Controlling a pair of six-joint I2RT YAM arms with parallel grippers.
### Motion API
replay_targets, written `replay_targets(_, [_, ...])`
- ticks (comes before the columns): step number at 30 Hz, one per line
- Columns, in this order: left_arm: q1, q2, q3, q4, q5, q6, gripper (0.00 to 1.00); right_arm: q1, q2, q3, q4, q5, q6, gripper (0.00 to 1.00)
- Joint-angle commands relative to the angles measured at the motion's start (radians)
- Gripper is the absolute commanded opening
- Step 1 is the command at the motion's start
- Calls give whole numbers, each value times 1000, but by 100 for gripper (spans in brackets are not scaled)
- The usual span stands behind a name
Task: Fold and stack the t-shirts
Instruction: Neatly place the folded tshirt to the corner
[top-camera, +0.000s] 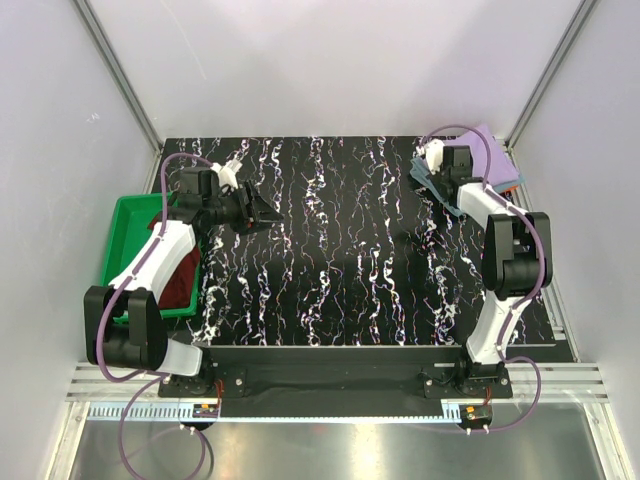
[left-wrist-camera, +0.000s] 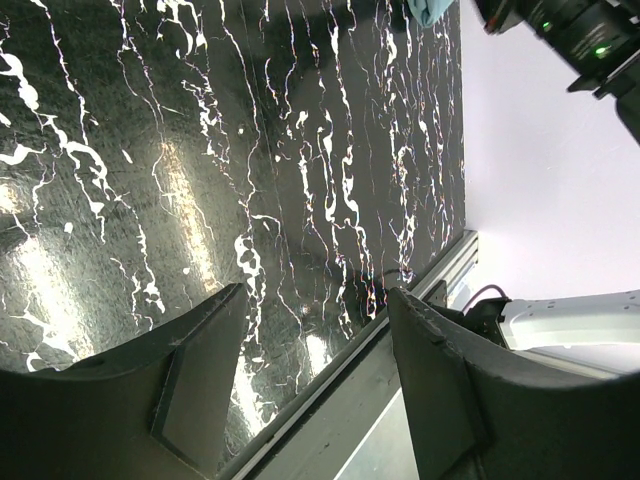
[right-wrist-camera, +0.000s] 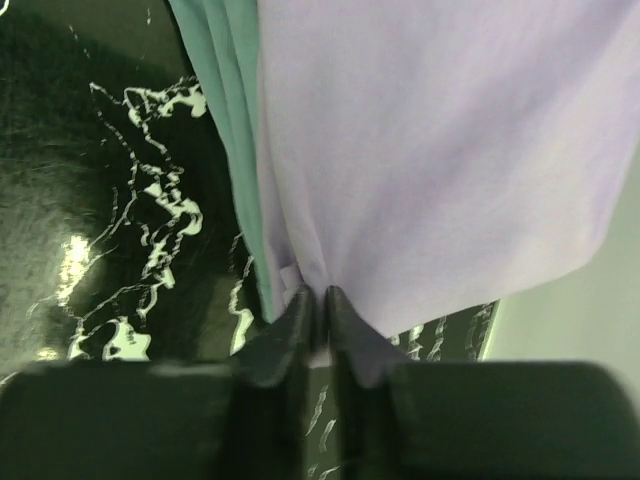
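The lavender t-shirt (top-camera: 492, 150) lies folded at the table's far right corner, on top of the teal-blue t-shirt (top-camera: 452, 203). My right gripper (right-wrist-camera: 320, 295) is shut on the near edge of the lavender t-shirt (right-wrist-camera: 440, 150), with cloth pinched between the tips. A strip of the teal-blue t-shirt (right-wrist-camera: 225, 100) shows to its left. The maroon t-shirt (top-camera: 180, 272) lies in the green tray (top-camera: 125, 215) at the left. My left gripper (top-camera: 272, 214) hovers open over bare table right of the tray, holding nothing (left-wrist-camera: 315, 300).
The black marbled table (top-camera: 340, 250) is walled by white panels on three sides. A metal rail (left-wrist-camera: 330, 385) runs along the table edge. The right arm (left-wrist-camera: 570, 30) shows at the top right of the left wrist view.
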Motion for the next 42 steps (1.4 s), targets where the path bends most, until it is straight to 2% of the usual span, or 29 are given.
replay_targets(1, [5, -15, 3, 37, 12, 4, 63, 6, -37, -2, 26, 25, 49, 22])
replay_targets(4, [5, -13, 6, 22, -8, 18, 64, 5, -91, -7, 22, -37, 72, 40])
replay_targets(7, [5, -7, 14, 5, -21, 27, 64, 6, -90, 55, -41, -80, 90, 45])
replay_targets(9, [5, -9, 17, 5, -21, 27, 64, 5, -79, 82, -63, -168, 120, 45])
replay_targets(12, [5, -10, 20, 3, -25, 31, 64, 11, -35, 133, -92, -240, 161, 41])
replay_targets(17, [5, -3, 26, -9, -30, 38, 65, 18, 97, 213, -156, -281, 126, 11])
replay_targets(21, [5, 11, 29, -7, -24, 33, 65, 19, 177, 268, -172, -258, 83, 2])
replay_targets(28, [7, 17, 29, -9, -19, 36, 65, 20, 286, 365, -165, -258, 58, 1])
replay_targets(35, [7, 31, 35, -10, -19, 34, 65, 15, 461, 536, -178, -27, 46, 0])
replay_targets(42, [9, 40, 37, -20, -22, 42, 65, 11, 625, 772, -198, 57, 58, 0])
